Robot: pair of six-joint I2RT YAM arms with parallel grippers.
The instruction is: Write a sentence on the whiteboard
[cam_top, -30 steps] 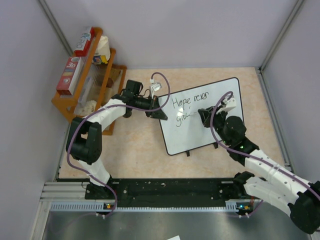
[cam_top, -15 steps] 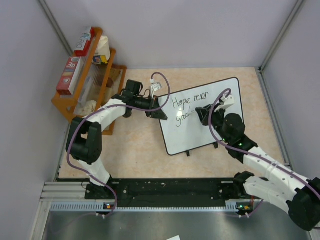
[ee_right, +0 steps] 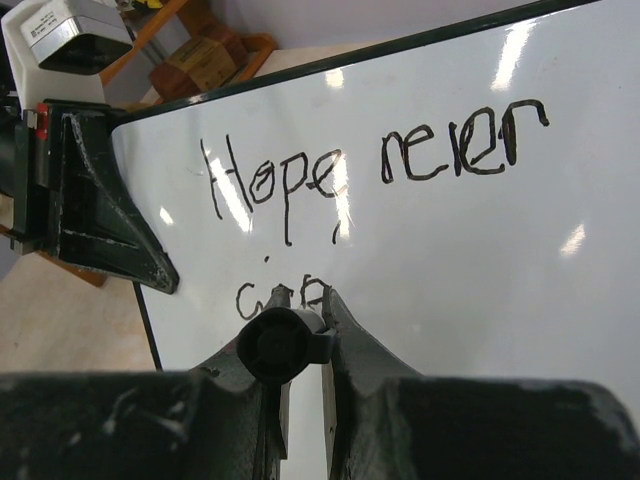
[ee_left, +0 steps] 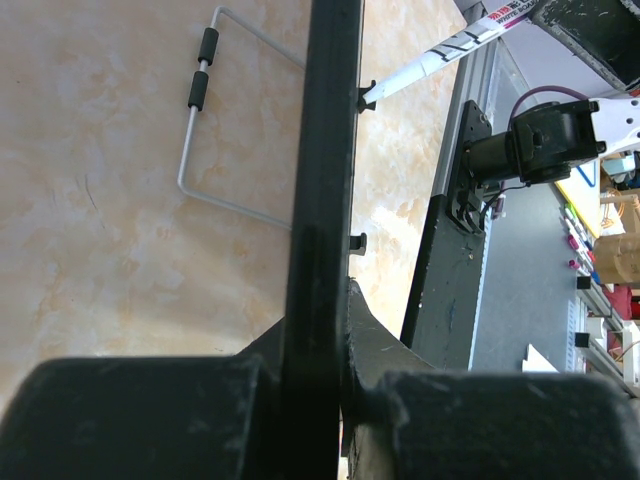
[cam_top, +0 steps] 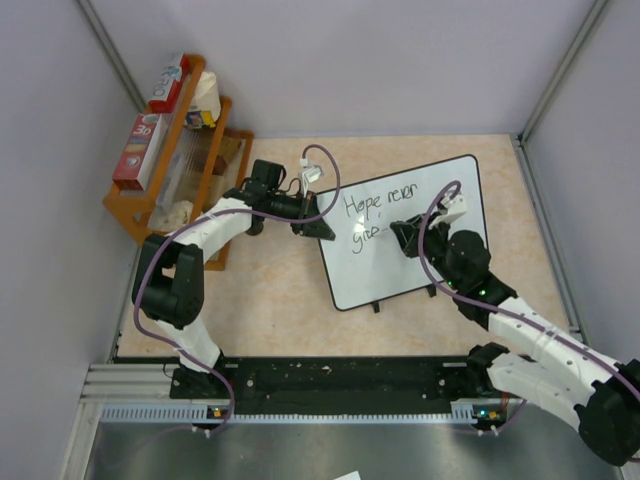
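Note:
The whiteboard (cam_top: 430,255) stands tilted on the table, with a thin black rim. The sentence (cam_top: 384,203) is dark handwriting in two lines; in the right wrist view (ee_right: 370,165) the top line reads "Hope never" and a shorter line starts below it. My left gripper (cam_top: 318,229) is shut on the board's left edge (ee_left: 325,200). My right gripper (cam_top: 400,237) is shut on a black-capped marker (ee_right: 280,342), whose tip is at the end of the lower line.
A wooden rack (cam_top: 170,165) with boxes and a cup stands at the back left. Grey walls close in the table on three sides. A wire stand (ee_left: 215,140) lies on the table behind the board.
My right gripper has shifted slightly along the lower line, which has grown by a stroke or two. The left arm and board have not moved.

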